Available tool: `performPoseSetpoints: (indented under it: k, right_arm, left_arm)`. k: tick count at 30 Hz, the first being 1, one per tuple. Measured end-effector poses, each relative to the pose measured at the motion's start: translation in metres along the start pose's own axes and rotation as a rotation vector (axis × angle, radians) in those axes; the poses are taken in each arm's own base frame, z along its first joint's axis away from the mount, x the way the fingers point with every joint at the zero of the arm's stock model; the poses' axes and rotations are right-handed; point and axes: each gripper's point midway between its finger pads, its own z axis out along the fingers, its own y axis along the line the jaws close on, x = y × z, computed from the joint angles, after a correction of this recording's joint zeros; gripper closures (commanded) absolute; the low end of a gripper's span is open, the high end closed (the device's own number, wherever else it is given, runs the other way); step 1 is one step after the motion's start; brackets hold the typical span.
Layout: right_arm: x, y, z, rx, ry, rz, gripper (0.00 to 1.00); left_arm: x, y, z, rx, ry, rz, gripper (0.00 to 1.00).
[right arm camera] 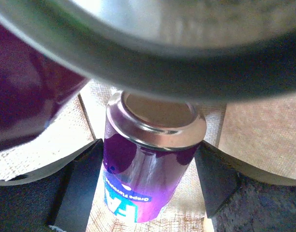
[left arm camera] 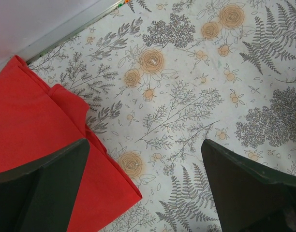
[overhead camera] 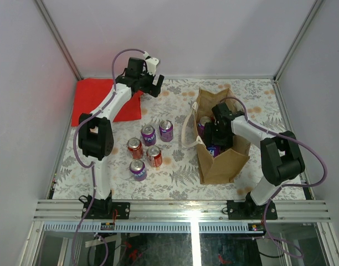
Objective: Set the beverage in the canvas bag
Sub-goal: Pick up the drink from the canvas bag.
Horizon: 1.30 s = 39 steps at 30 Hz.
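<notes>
The tan canvas bag (overhead camera: 227, 163) stands open at the right of the table, with cream handles. My right gripper (overhead camera: 216, 137) is down inside it, its fingers against both sides of a purple grape can (right arm camera: 148, 179) over the bag's woven floor (right arm camera: 244, 135). That can also shows in the top view (overhead camera: 214, 149). Another purple can (right arm camera: 27, 92) sits very close to the wrist camera, blurred. Several more red and purple cans (overhead camera: 148, 134) stand on the table left of the bag. My left gripper (overhead camera: 149, 83) is open and empty above the far table.
A flat red cloth (overhead camera: 97, 102) lies at the far left; its corner shows under my left gripper (left arm camera: 51, 140). The floral table cover (left arm camera: 186, 96) runs to the back wall. Metal frame posts stand at the far corners.
</notes>
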Motion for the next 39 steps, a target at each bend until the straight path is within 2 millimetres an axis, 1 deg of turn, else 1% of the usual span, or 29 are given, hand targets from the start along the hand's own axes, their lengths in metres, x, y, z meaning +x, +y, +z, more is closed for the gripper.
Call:
performPoseSetpoints:
  k: [6,12,21,28,33,39]
  right_arm:
    - [0.002,-0.007,0.000,0.024,-0.006,-0.020,0.20]
    - [0.005,-0.010,0.000,0.041,0.003,-0.025,0.20]
    - [0.002,-0.010,0.001,0.062,0.033,-0.012,0.20]
    - [0.001,-0.009,0.003,0.049,0.004,-0.004,0.20]
    - [0.004,-0.014,0.008,0.041,-0.042,-0.017,0.19]
    - [0.012,-0.019,0.006,0.046,-0.058,-0.027,0.20]
  left_arm:
    - [-0.007,0.000,-0.005,-0.003,-0.018,0.004,0.01]
    - [-0.007,0.000,-0.006,-0.002,-0.019,0.005,0.01]
    - [-0.008,-0.002,-0.005,0.011,-0.023,0.011,0.01]
    - [-0.010,-0.003,-0.005,0.014,-0.032,0.014,0.01]
    - [-0.012,-0.003,-0.005,0.015,-0.041,0.016,0.01]
    - [-0.013,-0.003,-0.005,0.019,-0.045,0.021,0.01]
